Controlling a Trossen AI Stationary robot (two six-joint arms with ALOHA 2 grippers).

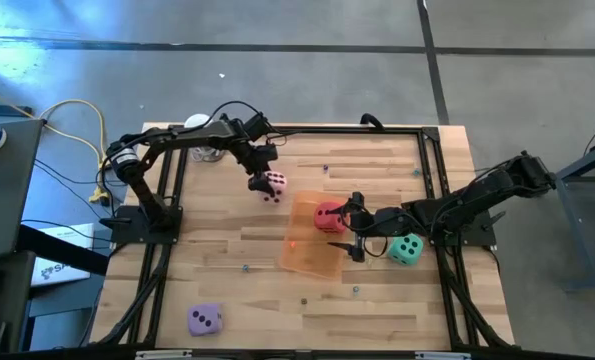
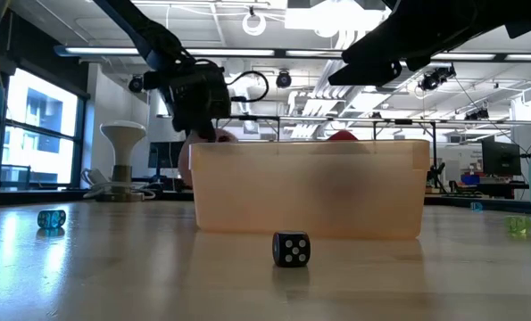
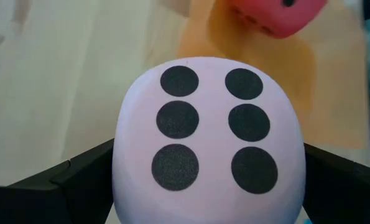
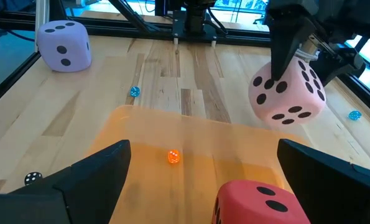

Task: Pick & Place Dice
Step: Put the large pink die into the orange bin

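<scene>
My left gripper [image 1: 265,176] is wide open around the pink die [image 1: 273,186], just off the far left corner of the orange tray [image 1: 307,255]. The left wrist view shows the die's six-pip face [image 3: 209,130]. The red die [image 1: 328,216] rests in the tray, below the spread fingers of my open right gripper [image 1: 350,223], which do not seem to touch it [image 4: 259,202]. On the table, the teal die [image 1: 406,249] sits right of the tray and the purple die [image 1: 204,319] near the near left corner. My left gripper has the pink die [image 4: 288,93] between its two fingers, which lie on opposite side faces [image 3: 125,168]. The fingers [image 4: 281,50] come down from above at a slant. The die hangs tilted and clear of the table, beside the tray's far edge.
Tiny dice lie scattered: an orange one [image 4: 172,157] inside the tray, a blue one [image 4: 134,91] and a black one [image 2: 291,249] on the wood. A black frame [image 1: 297,130] rims the table. A white stand [image 1: 202,130] sits at the far left.
</scene>
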